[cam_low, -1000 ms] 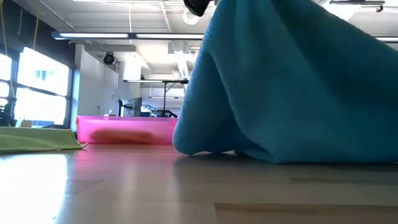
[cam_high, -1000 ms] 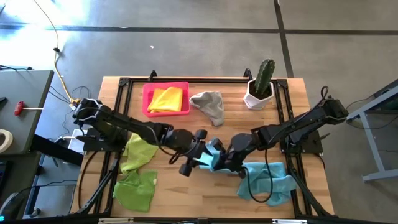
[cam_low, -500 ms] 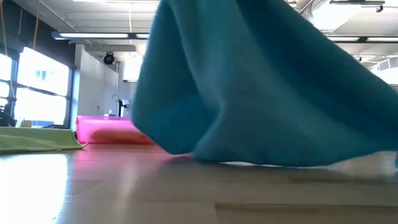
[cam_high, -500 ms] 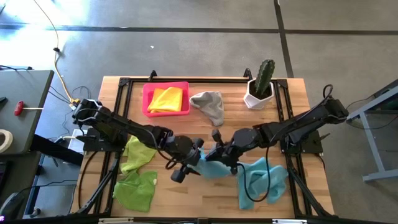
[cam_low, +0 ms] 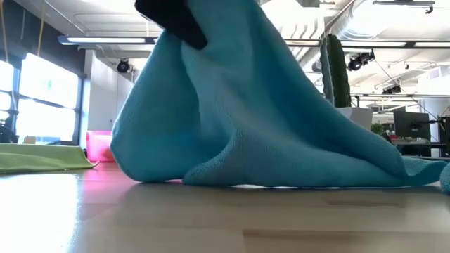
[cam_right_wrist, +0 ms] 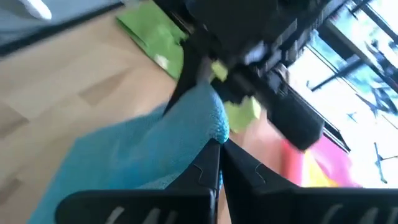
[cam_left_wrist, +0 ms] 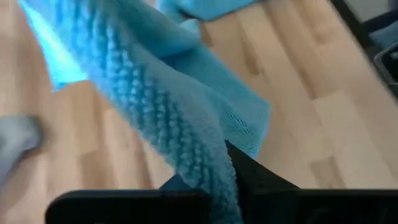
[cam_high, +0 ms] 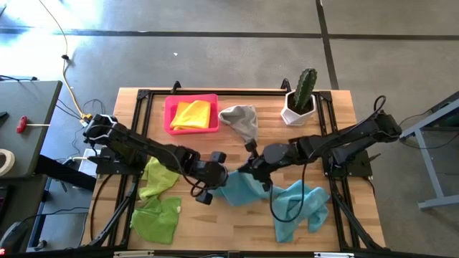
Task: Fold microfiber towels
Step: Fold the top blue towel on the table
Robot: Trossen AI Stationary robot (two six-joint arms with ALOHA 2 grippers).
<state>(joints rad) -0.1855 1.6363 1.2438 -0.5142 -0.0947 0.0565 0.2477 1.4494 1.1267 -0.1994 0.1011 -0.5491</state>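
Observation:
A light blue towel (cam_high: pixel 240 192) hangs between my two grippers at the table's middle, its lower edge (cam_low: pixel 281 179) resting on the wood. My left gripper (cam_high: pixel 221 173) is shut on it from the left, and my right gripper (cam_high: pixel 245 169) is shut on it from the right. The light blue towel's lower part lies crumpled at the near right. The lime towel (cam_high: pixel 159 175) and the green towel (cam_high: pixel 156 221) lie at the near left. The yellow towel (cam_high: pixel 192 113) lies in the pink tray (cam_high: pixel 169 118). The grey towel (cam_high: pixel 241 120) lies beside the tray. My left gripper pinches an upper fold of the light blue towel (cam_left_wrist: pixel 217 168) between its two fingers, slanting down from the table's left. The cloth runs away from the fingers and down to the table. My right gripper pinches the towel's upper edge (cam_right_wrist: pixel 214 127) between its two fingers, slanting down from the table's right. The towel hangs below the fingers, its lower part on the table.
A potted cactus (cam_high: pixel 301 97) stands at the far right. The black frame rails (cam_high: pixel 337 186) run along the table's sides. A cable (cam_high: pixel 283 208) loops over the light blue towel's crumpled part. Bare wood lies along the near edge in the middle.
My right gripper has gone toward the far edge and a little left, rising with the towel. The light blue towel, bunched between the grippers before, now hangs wider and its lower part is spread on the table toward the near edge.

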